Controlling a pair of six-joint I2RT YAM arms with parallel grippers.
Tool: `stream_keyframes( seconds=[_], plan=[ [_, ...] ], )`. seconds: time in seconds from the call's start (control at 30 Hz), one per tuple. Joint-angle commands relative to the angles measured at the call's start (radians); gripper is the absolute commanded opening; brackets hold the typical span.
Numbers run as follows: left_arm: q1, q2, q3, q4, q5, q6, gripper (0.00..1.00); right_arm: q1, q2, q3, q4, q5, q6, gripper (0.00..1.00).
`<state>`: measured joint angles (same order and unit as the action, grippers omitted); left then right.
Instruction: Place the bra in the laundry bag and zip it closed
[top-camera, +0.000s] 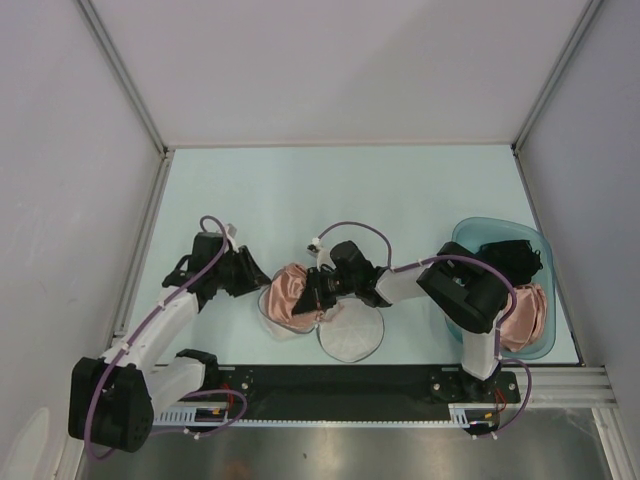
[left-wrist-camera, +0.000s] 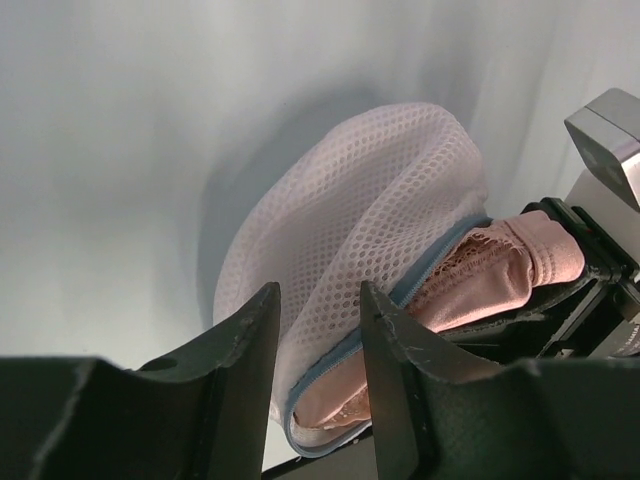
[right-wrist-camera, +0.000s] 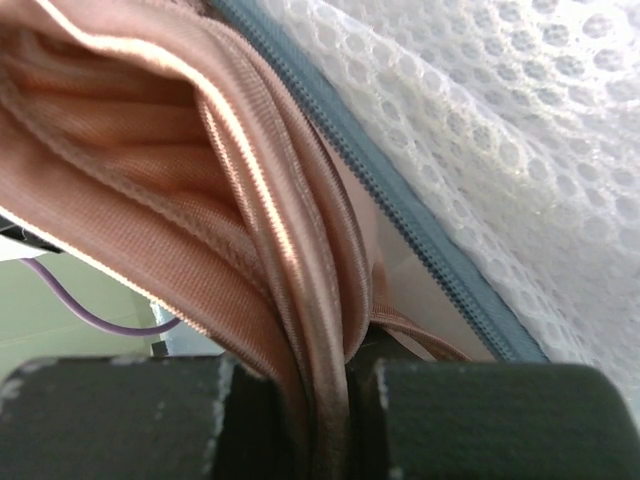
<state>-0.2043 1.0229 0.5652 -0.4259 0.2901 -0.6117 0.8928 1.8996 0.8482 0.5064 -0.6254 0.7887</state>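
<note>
The salmon-pink bra (top-camera: 292, 293) lies bunched in the left half of the open white mesh laundry bag (top-camera: 352, 338), whose other half lies flat toward the table's front. My right gripper (top-camera: 316, 287) is shut on folded bra fabric (right-wrist-camera: 200, 200) at its jaws (right-wrist-camera: 340, 385), beside the bag's dark zip (right-wrist-camera: 400, 210). My left gripper (top-camera: 257, 278) is at the bag's left side. In the left wrist view its jaws (left-wrist-camera: 320, 292) stand apart, and the mesh dome (left-wrist-camera: 370, 200) and zip rim show in the gap just past the tips. The bra (left-wrist-camera: 500, 265) pokes out at the rim.
A translucent teal basin (top-camera: 470, 232) sits at the right edge of the table with a black garment (top-camera: 512, 258) and another pink garment (top-camera: 527, 315) in it. White walls enclose the table on three sides.
</note>
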Motion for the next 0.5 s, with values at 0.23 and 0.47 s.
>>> stream_keyframes(
  seconds=[0.23, 0.47],
  plan=[
    [0.002, -0.141, -0.002, -0.05, -0.091, -0.039, 0.64, -0.008, -0.036, -0.024, 0.049, -0.03, -0.008, 0.0],
    [0.0, -0.067, -0.019, -0.025, -0.052, -0.031, 0.57, -0.008, -0.034, -0.029, 0.063, -0.033, 0.004, 0.0]
  ],
)
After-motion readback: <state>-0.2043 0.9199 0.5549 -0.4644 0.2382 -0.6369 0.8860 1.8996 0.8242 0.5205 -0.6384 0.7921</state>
